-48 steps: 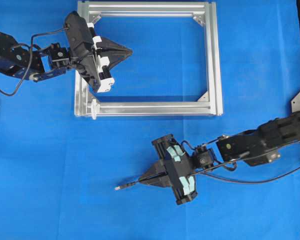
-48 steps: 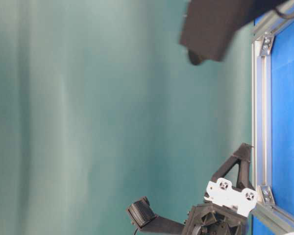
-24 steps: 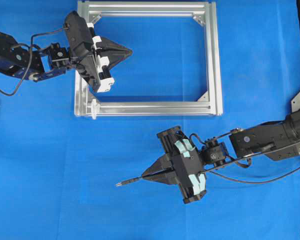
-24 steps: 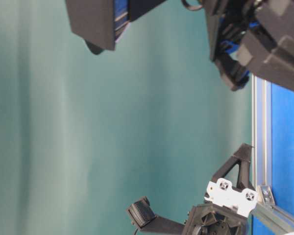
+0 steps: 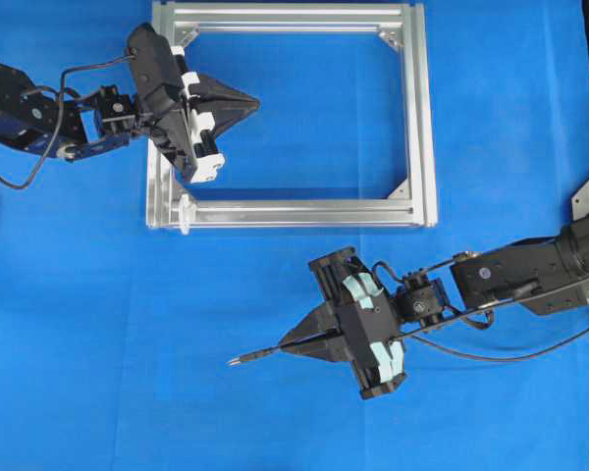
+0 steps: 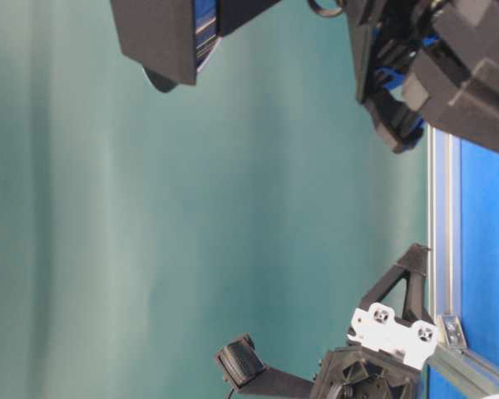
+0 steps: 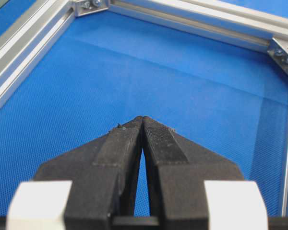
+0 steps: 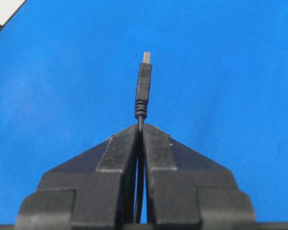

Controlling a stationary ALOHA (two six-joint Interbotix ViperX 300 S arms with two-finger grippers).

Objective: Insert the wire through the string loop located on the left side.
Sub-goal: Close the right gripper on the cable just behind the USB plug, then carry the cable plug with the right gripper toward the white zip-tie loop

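Your right hand [image 8: 140, 128] pinches the thin, limp wire [image 8: 143, 86] just behind its plug (grip there; it droops); left hand [image 7: 142, 122] is closed, empty.

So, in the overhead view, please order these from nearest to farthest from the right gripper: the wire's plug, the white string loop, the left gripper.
From the right gripper:
1. Plug, just beyond its tips, lower left.
2. String loop, at the frame's lower left corner.
3. Left gripper, over the frame's upper left.

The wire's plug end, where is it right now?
In the overhead view the plug pokes out leftward from the shut right gripper, over bare blue cloth below the aluminium frame, well clear of it.
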